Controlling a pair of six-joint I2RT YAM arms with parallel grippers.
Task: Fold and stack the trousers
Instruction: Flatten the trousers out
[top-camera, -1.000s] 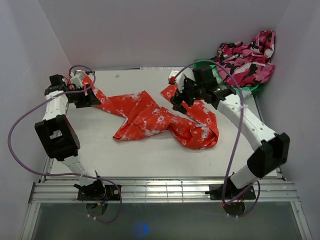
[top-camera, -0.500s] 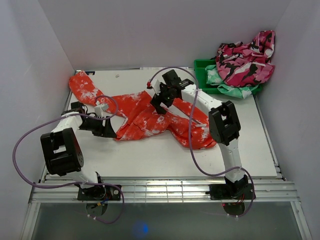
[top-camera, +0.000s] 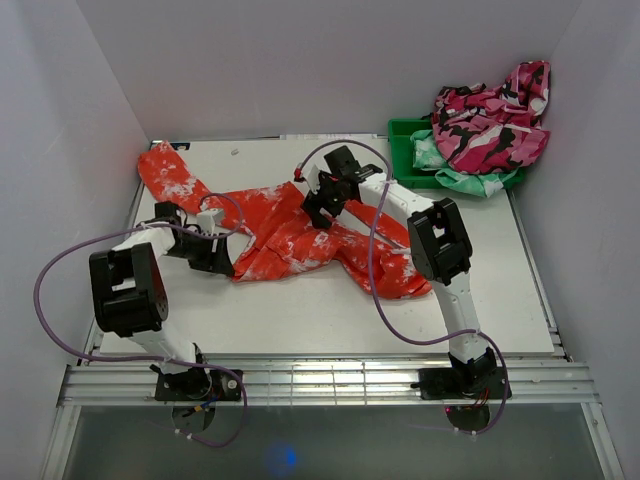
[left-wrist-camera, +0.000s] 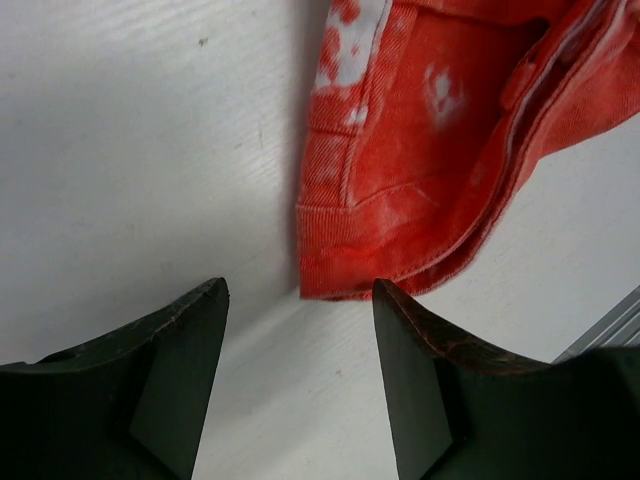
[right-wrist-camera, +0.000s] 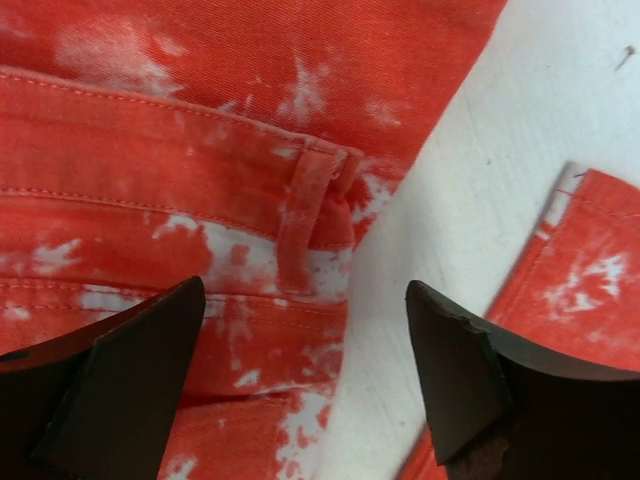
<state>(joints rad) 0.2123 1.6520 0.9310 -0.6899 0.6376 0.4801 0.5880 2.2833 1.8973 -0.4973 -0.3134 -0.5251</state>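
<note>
The red-orange, white-speckled trousers (top-camera: 300, 235) lie spread on the white table (top-camera: 300, 310), one leg reaching the far left corner, the other bunched at the right. My left gripper (top-camera: 222, 258) is open and low over the table. In the left wrist view a folded hem corner (left-wrist-camera: 385, 240) lies just beyond the open gripper (left-wrist-camera: 300, 300), untouched. My right gripper (top-camera: 316, 208) is open above the waistband. In the right wrist view the open gripper (right-wrist-camera: 305, 290) straddles the waistband edge below a belt loop (right-wrist-camera: 305, 215). Another trouser part (right-wrist-camera: 580, 280) lies to its right.
A green bin (top-camera: 406, 134) stands at the back right. A mint-green and white garment (top-camera: 470, 181) and a pink, black and white camouflage garment (top-camera: 490, 115) are heaped on it. Walls close in left, right and behind. A metal rail (top-camera: 320, 380) runs along the near edge.
My left gripper has let go of the leg end at the far left and come down to the hem corner. My right gripper has moved left to the waistband. The leg now lies stretched.
</note>
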